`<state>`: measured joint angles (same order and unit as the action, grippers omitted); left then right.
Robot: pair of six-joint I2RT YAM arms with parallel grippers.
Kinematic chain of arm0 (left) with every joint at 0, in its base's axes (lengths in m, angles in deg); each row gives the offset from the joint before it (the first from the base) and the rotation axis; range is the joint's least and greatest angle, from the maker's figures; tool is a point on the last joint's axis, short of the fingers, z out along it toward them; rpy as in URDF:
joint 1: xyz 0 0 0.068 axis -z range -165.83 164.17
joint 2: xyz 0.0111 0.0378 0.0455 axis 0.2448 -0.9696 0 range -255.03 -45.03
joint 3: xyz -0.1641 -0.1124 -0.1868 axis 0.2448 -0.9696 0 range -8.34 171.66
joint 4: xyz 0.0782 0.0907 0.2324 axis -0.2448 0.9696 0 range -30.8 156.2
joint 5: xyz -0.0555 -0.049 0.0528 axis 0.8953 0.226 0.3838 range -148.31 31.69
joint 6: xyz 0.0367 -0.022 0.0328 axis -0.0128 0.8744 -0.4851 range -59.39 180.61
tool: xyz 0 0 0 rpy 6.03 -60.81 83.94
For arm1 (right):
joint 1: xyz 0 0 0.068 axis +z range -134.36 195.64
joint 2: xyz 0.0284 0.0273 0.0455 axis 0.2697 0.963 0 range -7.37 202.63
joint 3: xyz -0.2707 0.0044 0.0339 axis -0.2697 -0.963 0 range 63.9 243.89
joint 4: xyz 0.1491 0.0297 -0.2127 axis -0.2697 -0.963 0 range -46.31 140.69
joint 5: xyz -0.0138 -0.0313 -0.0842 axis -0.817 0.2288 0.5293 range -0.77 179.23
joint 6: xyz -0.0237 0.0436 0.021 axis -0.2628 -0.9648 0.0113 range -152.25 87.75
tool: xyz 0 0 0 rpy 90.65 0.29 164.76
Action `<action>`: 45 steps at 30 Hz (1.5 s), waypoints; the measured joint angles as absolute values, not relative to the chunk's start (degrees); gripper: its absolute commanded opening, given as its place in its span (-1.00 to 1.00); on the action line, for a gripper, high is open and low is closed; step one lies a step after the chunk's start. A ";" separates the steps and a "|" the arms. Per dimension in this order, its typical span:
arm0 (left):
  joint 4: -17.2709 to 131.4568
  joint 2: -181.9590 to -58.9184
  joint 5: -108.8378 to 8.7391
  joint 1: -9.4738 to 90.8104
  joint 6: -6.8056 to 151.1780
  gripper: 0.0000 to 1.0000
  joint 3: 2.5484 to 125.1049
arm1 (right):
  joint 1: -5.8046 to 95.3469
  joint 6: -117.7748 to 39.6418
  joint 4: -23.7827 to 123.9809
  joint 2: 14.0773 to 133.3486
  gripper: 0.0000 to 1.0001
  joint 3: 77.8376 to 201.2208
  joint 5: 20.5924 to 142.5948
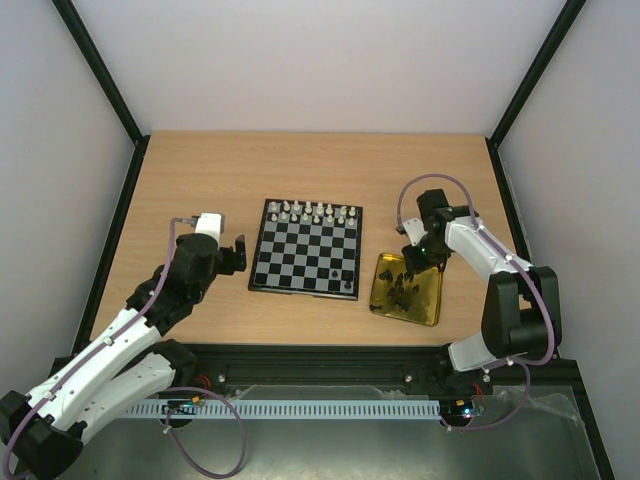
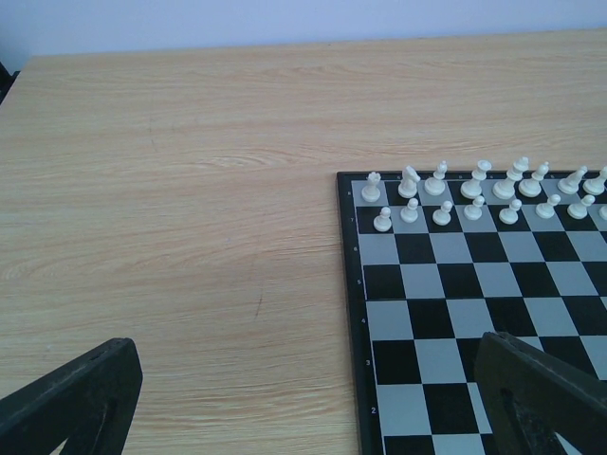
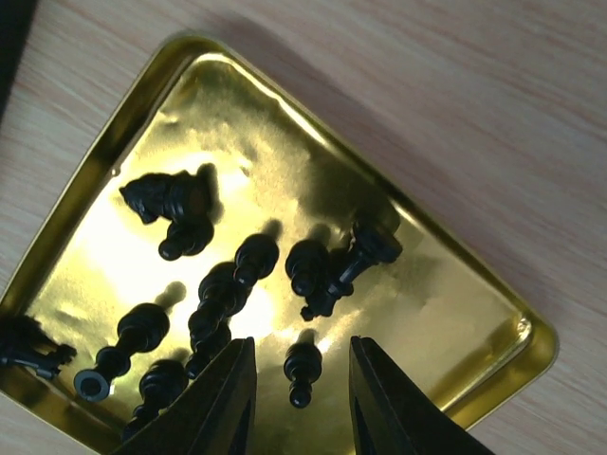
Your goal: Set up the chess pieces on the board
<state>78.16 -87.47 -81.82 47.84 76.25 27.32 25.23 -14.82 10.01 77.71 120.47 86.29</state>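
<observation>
Right gripper [image 3: 303, 349] low in gold tray [image 3: 285, 161] by desk's [image 1: 200, 180] near edge, jaws part-open astride small black piece [image 3: 302, 372], not clamping. Piece looked light, hard, slick, easily toppled; pinch at waist. Left gripper [image 2: 303, 398] wide, empty, beside board [image 1: 305, 262]; white pieces [image 1: 312, 211] along board's far edge.

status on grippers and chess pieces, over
Left gripper open, empty, beside board. Right gripper open over gold tray, straddling a black piece. White pieces set on far rows; nothing blocking.

The tray [image 1: 428, 308] lies right of the board [image 1: 305, 262], pieces [image 3: 237, 275] inside
</observation>
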 measured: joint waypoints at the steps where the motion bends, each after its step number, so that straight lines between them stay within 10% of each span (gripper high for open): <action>1: 78.16 -87.45 -81.80 47.84 76.25 0.99 27.32 | 25.23 -14.58 9.77 77.58 -0.44 120.17 86.29; 45: 78.16 -88.19 -81.03 47.56 76.20 0.99 27.32 | 25.27 -12.77 9.09 77.86 -0.86 116.43 89.35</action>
